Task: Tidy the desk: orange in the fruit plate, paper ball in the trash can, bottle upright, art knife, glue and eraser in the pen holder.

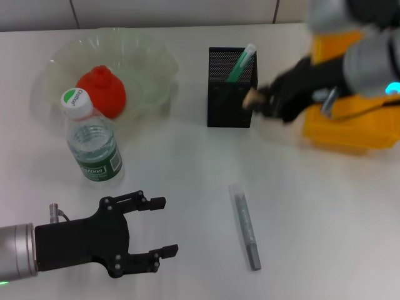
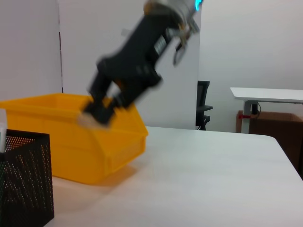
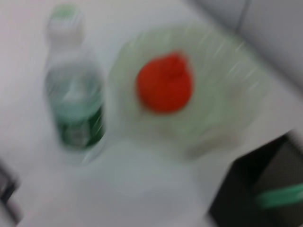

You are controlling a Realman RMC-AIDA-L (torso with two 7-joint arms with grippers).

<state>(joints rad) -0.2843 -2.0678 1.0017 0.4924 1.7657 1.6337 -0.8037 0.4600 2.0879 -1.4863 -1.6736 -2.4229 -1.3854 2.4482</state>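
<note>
White desk, green-labelled bottle (image 1: 92,142) upright.

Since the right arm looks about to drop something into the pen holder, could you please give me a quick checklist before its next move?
1. Right pincer grips small tan item, apparently the eraser: ok.
2. Eraser above pen holder opening: not ok, it is beside the holder's right rim.
3. Green-tipped item in the holder leaves room: cannot tell.
4. Left pincer open, low on the table, away from the holder: ok.
5. Bottle upright, orange in fruit plate: ok.
6. Grey stick-like tool on the table: not ok.
</note>
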